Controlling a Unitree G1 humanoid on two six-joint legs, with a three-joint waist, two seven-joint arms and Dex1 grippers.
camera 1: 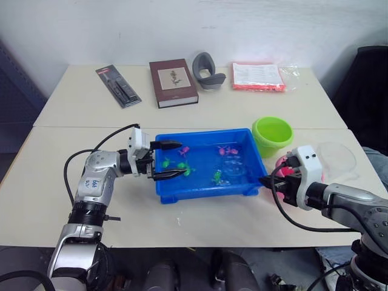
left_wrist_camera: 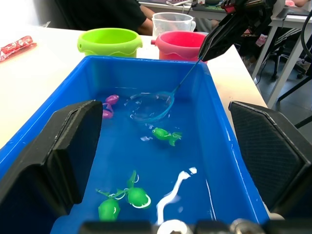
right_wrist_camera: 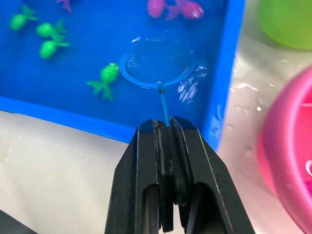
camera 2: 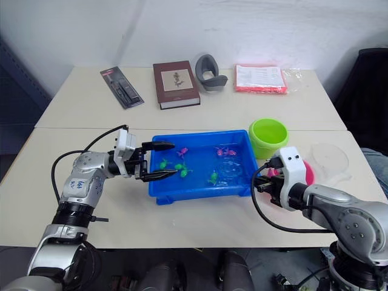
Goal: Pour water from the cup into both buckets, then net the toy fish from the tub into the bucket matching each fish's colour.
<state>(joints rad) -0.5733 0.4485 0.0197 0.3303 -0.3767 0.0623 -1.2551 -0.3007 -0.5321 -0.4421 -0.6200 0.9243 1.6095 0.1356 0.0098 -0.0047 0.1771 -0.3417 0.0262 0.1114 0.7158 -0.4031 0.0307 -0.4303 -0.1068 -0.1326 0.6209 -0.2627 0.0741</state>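
Right wrist view gives you the clearest read: your right gripper (right_wrist_camera: 165, 127) has its two black fingers pressed together on the thin blue handle of a small net (right_wrist_camera: 158, 61), whose round hoop lies in the water inside the tub (right_wrist_camera: 220, 97), near the tub's right end. A green fish (right_wrist_camera: 108, 74) floats just beside the hoop, outside it, and two pink fish (right_wrist_camera: 173, 7) sit beyond the hoop toward the tub's far wall. Your left gripper (camera 1: 165, 160) reaches over the tub's left rim with its fingers spread wide apart — nothing between them — and three more green fish (left_wrist_camera: 126, 200) lie in the water right below it, with another pink fish (camera 1: 183, 150) near the far wall at that end. The green bucket (camera 1: 272, 134) stands just off the tub's far right corner, touching or almost touching the rim; you cannot tell which. The pink bucket (left_wrist_camera: 181, 45) stands beside the tub's right end, largely behind your right wrist, and the clear cup (camera 1: 337, 159) stands on the far side of that bucket from the tub. All of it rests on the pale table (camera 1: 60, 200); a book (camera 1: 173, 82) lies well beyond the tub's far side.
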